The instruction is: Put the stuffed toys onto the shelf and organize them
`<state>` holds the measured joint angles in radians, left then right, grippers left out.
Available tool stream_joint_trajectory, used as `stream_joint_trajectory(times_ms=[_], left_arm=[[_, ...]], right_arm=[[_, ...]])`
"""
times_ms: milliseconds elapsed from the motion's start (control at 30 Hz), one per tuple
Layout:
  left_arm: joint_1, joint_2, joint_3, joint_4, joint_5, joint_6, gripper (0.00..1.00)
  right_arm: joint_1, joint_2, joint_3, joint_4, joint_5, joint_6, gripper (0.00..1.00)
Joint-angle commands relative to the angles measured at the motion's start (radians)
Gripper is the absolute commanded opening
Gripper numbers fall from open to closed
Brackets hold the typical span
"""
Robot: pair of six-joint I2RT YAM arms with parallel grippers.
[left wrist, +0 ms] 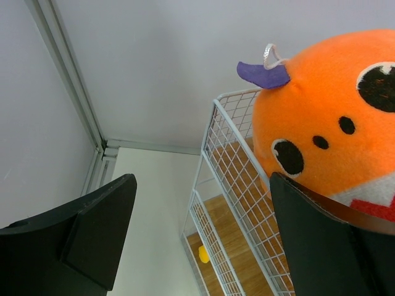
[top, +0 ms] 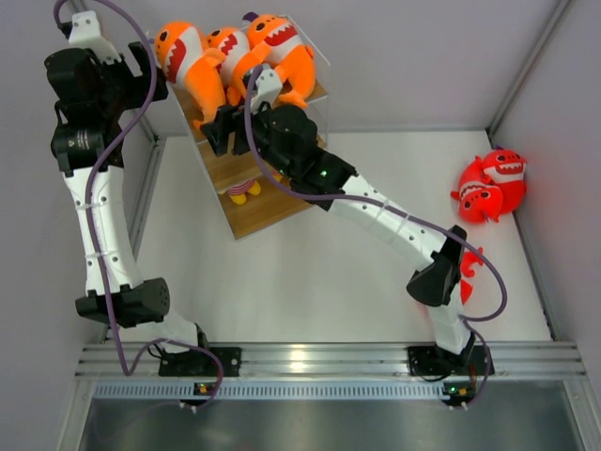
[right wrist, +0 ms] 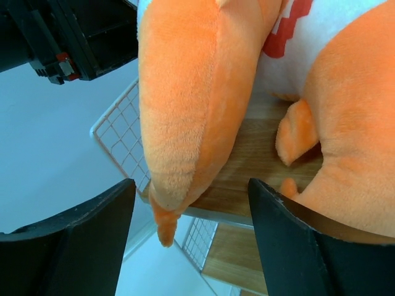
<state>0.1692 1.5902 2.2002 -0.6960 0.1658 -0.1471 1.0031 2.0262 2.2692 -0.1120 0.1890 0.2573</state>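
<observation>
Three orange sharks [top: 235,56] on shelf [top: 272,211] top tier, 11 o'clock. Right gripper [right wrist: 188,203] spread astride an overhanging fin [right wrist: 179,123], I judge to tuck it in; left gripper [left wrist: 200,185] spread alongside

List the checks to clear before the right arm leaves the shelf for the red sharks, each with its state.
1. Right gripper open: ok.
2. Right gripper clear of the orange shark's tail: cannot tell; the tail lies in line with its gap.
3. Left gripper open, empty: ok.
4. Three orange sharks on the shelf top board: ok.
5. Two red sharks unobstructed by the right wall: ok.
6. Third red shark: cannot tell; red plush is partly hidden behind the right arm's elbow.
</observation>
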Motion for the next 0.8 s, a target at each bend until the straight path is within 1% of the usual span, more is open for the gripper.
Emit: stream_joint_trajectory(times_ms=[0, 100, 167, 367, 467, 500, 533, 567, 633, 700, 733, 767], left_arm=[[-0.002, -0.045, -0.005, 0.026, -0.009, 0.020, 0.95], [-0.002, -0.056, -0.010, 0.026, -0.015, 0.030, 0.97], [0.000, -0.061, -0.013, 0.026, -0.018, 0.037, 0.97], [-0.002, -0.084, -0.026, 0.026, -0.037, 0.052, 0.98], [0.000, -0.095, -0.022, 0.027, -0.037, 0.050, 0.97], [0.000, -0.098, -0.017, 0.026, -0.034, 0.049, 0.97], [0.000, -0.098, -0.013, 0.027, -0.025, 0.044, 0.96], [0.000, -0.099, -0.004, 0.027, -0.020, 0.041, 0.96], [-0.002, -0.095, 0.004, 0.027, -0.012, 0.031, 0.96], [-0.002, -0.091, 0.012, 0.027, -0.006, 0.027, 0.96], [0.000, -0.088, 0.012, 0.026, -0.003, 0.024, 0.96], [-0.002, -0.088, 0.009, 0.024, -0.006, 0.024, 0.96]], right_arm=[[-0.006, -0.107, 0.001, 0.060, -0.023, -0.020, 0.75], [-0.004, -0.136, -0.005, 0.058, -0.043, -0.038, 0.79], [-0.004, -0.165, -0.019, 0.057, -0.046, -0.059, 0.81], [-0.004, -0.263, -0.105, 0.103, 0.004, -0.138, 0.80], [-0.015, -0.273, -0.106, 0.103, 0.024, -0.162, 0.69], [-0.020, -0.271, -0.105, 0.104, 0.029, -0.162, 0.58], [-0.033, -0.261, -0.097, 0.138, 0.033, -0.159, 0.54], [-0.046, -0.251, -0.093, 0.144, 0.044, -0.158, 0.52], [-0.070, -0.225, -0.041, 0.150, 0.059, -0.170, 0.54], [-0.090, -0.164, 0.018, 0.135, 0.076, -0.184, 0.58], [-0.112, -0.141, 0.073, 0.127, 0.075, -0.194, 0.60], [-0.124, -0.106, 0.090, 0.123, 0.055, -0.197, 0.62]])
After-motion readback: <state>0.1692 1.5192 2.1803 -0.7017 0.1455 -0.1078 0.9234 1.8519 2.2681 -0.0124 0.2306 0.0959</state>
